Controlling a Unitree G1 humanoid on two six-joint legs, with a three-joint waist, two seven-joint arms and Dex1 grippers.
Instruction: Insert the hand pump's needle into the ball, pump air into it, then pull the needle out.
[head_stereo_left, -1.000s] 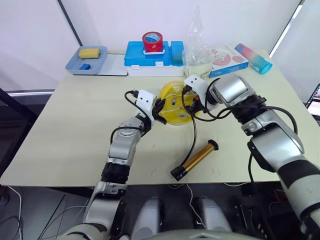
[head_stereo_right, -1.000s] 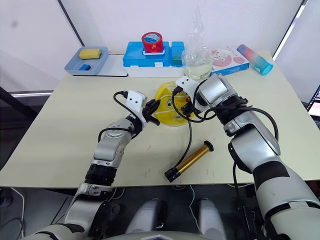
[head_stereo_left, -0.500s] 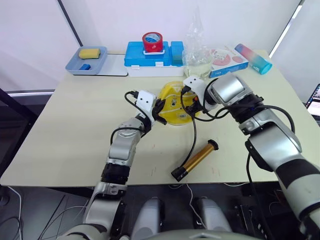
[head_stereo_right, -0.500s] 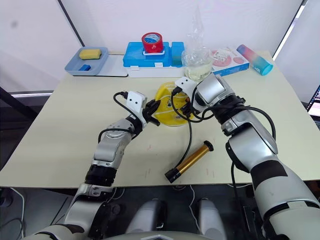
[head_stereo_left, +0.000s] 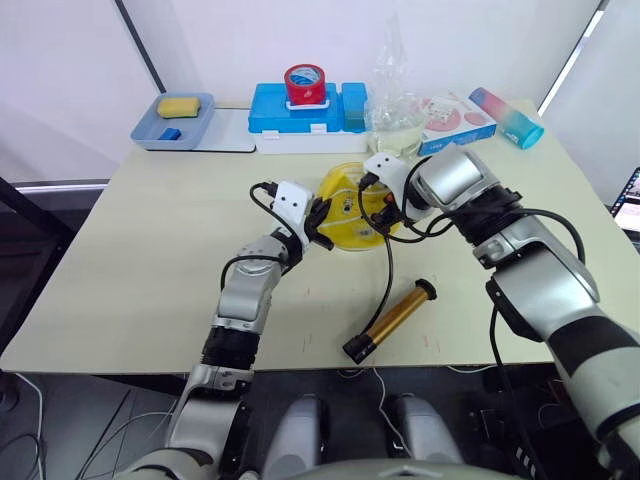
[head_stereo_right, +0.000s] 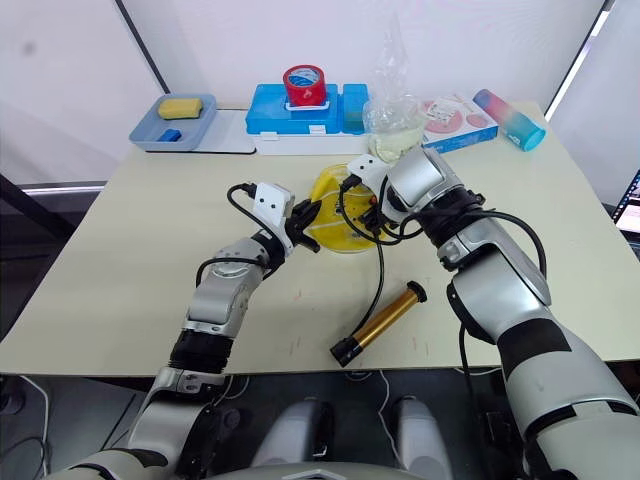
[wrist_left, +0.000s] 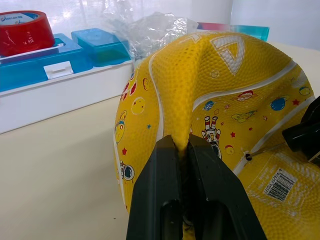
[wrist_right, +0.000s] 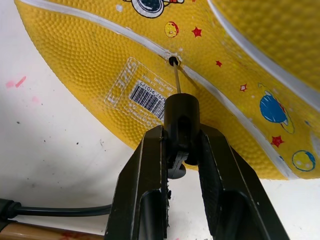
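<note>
Head pair looks down over table (head_stereo_left: 150, 240); wrist views close on ball (wrist_left: 225, 100).

The ball (wrist_right: 235, 65) is matt yellow rubber with a rough pebbled grain, crossed by smooth white lines; just beyond the right tool (wrist_right: 181, 165) a glossy clear sticker lies on it. That tool's fingers (wrist_right: 145, 190) are smooth, faintly shiny black plastic, like the fitting they pinch, from which the bare metal needle (wrist_right: 176, 82) reaches the ball. The hand pump (head_stereo_left: 392, 319) has a metallic gold barrel. The bench (head_stereo_left: 150, 250) is matt and pale.
</note>
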